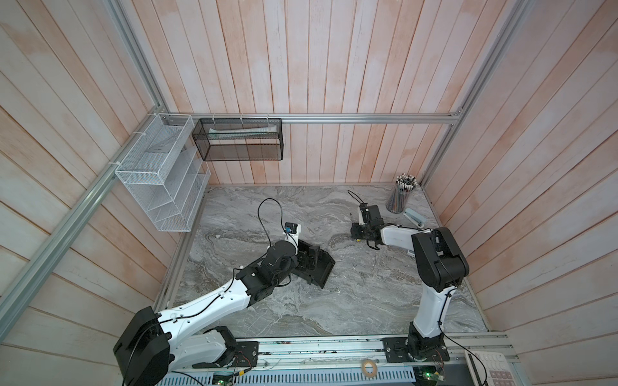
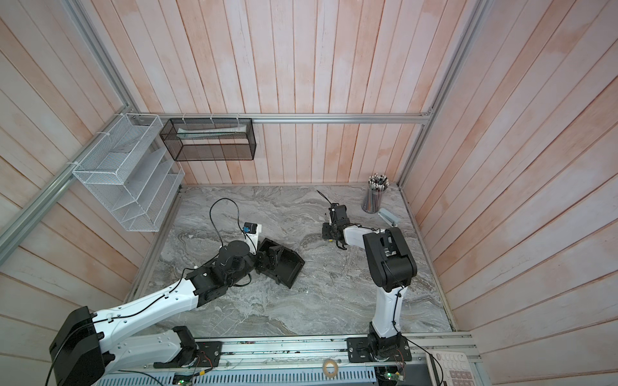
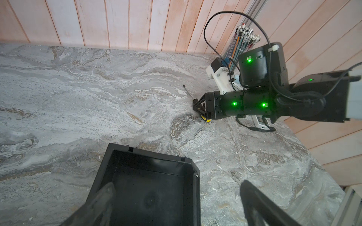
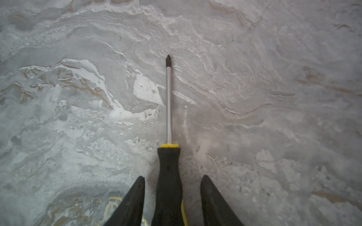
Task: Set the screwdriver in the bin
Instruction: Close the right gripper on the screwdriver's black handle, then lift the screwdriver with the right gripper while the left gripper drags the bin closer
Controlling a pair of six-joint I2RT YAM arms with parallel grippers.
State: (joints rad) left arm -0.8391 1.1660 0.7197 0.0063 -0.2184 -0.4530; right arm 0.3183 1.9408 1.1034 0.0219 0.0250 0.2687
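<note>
The screwdriver point(image 4: 169, 172), with a black handle, a yellow collar and a thin steel shaft, lies flat on the marble table. My right gripper point(image 4: 172, 180) is open and straddles the handle, with a gap showing on each side. From the left wrist view I see its shaft point(image 3: 188, 91) sticking out past the right gripper point(image 3: 197, 106). In both top views that gripper point(image 1: 356, 234) point(image 2: 329, 234) hides most of the tool. The black bin point(image 1: 321, 270) point(image 2: 287, 267) point(image 3: 152, 156) sits at the table's middle, empty. My left gripper point(image 3: 177, 184) point(image 1: 309, 259) is open over the bin's back end.
A cup of pencils point(image 1: 399, 197) and a grey stapler point(image 1: 413, 218) stand at the back right corner. A black mesh basket point(image 1: 239, 140) and a white wire rack point(image 1: 160, 177) hang on the walls. A calculator point(image 1: 491, 367) and a tape roll point(image 1: 369, 367) lie on the front rail.
</note>
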